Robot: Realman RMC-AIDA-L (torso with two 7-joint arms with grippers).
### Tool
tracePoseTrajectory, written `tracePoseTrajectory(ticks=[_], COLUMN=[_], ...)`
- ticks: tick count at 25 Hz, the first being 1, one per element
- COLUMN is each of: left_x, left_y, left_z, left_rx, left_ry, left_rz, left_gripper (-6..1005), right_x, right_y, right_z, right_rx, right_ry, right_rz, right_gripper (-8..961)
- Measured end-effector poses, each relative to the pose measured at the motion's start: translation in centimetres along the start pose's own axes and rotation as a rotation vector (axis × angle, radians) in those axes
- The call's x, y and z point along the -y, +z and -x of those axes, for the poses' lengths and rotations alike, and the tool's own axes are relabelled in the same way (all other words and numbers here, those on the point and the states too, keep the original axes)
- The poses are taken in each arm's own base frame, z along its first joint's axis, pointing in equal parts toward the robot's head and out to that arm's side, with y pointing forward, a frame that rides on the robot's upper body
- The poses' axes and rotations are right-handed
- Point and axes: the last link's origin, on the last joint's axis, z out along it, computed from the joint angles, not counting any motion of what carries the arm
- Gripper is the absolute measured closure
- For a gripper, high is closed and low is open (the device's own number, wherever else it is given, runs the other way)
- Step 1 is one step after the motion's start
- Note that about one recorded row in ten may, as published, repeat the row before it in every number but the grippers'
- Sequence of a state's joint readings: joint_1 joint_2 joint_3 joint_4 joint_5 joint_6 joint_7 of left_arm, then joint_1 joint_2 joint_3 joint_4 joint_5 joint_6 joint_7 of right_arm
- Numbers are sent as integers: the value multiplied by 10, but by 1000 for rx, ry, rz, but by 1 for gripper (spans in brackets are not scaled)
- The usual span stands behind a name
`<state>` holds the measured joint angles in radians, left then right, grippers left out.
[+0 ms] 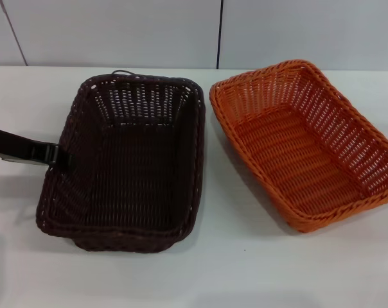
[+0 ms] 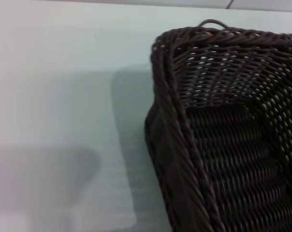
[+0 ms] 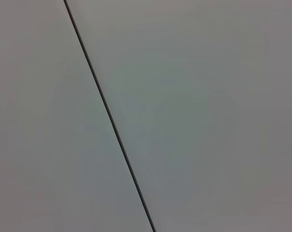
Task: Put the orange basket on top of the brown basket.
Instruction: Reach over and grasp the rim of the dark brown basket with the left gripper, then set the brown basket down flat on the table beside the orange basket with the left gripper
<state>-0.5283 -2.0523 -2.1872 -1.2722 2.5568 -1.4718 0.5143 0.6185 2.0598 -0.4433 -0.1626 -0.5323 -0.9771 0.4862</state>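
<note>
Left gripper (image 1: 60,157) at brown basket's (image 1: 126,160) left wall, finger spread indiscernible; orange basket (image 1: 306,144) beside, untouched.

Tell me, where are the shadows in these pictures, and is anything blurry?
Left wrist view: a soft grey shadow lies on the table beside the brown basket, whose near rim looks blurry. Head view: faint shadows under the brown basket and the orange basket; the left claw sits at the brown basket's side. Right wrist view: only plain grey panels.
</note>
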Motion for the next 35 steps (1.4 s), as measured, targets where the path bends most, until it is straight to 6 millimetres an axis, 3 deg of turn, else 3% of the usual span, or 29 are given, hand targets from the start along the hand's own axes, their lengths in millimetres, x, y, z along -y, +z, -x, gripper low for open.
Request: tracePoseTrajectory(ticks=[4, 15, 19, 21, 22, 27, 35], left_x=[0, 1, -1, -1, -6, -14, -20], left_y=[0, -14, -35, -35, -49, -76, -97], left_z=[1, -5, -9, -9, -12, -18, -24], left_rx=[4, -50, -85, -85, -106, -141, -89], left_ry=[0, 49, 96, 96, 132, 202, 370], left_rz=[2, -23, -48, -48, -44, -30, 81], left_gripper=[777, 793, 794, 795, 795, 812, 811], right_x=[2, 10, 13, 13, 15, 17, 20], right_y=[-2, -8, -11, -12, -12, -13, -16], right_z=[-1, -4, -6, -6, -6, -6, -6], right_rx=[-2, -15, -19, -20, -20, -22, -24], right_ry=[-1, -4, -5, -5, -6, -7, -10], right_rz=[-4, -22, -29, -30, -32, -38, -44], right_gripper=[233, 234, 233, 234, 234, 234, 234])
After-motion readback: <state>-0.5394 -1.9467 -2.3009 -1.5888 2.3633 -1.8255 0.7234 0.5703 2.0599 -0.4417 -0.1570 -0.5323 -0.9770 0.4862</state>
